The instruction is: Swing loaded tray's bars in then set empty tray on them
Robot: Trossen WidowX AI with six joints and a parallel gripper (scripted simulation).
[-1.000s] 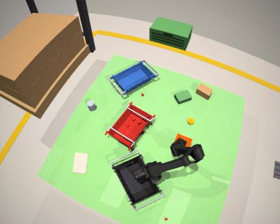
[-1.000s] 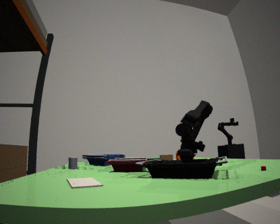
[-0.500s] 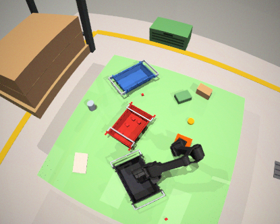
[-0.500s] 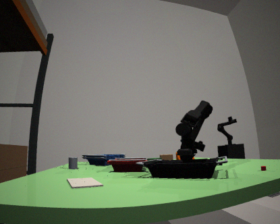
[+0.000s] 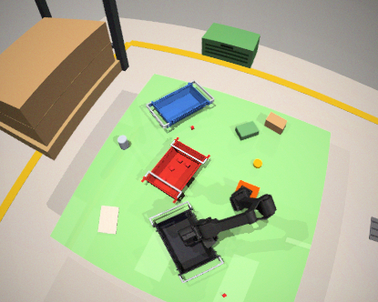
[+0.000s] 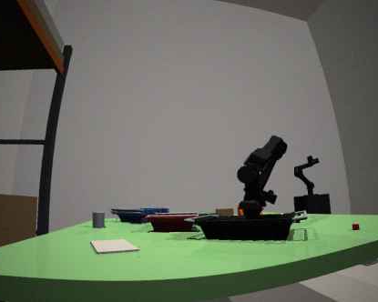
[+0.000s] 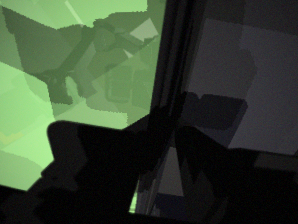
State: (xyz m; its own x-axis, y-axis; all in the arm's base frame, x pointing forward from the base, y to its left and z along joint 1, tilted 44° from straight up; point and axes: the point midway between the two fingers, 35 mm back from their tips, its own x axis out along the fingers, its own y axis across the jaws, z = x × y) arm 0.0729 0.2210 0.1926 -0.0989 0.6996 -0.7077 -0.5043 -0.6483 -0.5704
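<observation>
Pinching the black tray's long, ribbed side wall, the dark, blunt-tipped pincer (image 5: 190,236) (image 7: 164,119) meets a rectangular, slope-sided tub (image 5: 184,255) (image 6: 247,228) (image 7: 250,95).

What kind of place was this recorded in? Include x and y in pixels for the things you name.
Probably a warehouse or workshop: stacked brown boxes (image 5: 56,68) on a pallet (image 5: 51,152), a tall rack (image 6: 55,136), and yellow lines (image 5: 283,83) on the floor around the table.

Three trays, blue, red and black, on the green worktop
The red tray (image 5: 166,169) (image 6: 173,224) holds small red blocks (image 5: 179,161), both silvery bars (image 5: 189,152) lying across its top; the black tray (image 5: 180,247) (image 6: 247,228) (image 7: 245,75) stands upright beside it, bars swung outward.
</observation>
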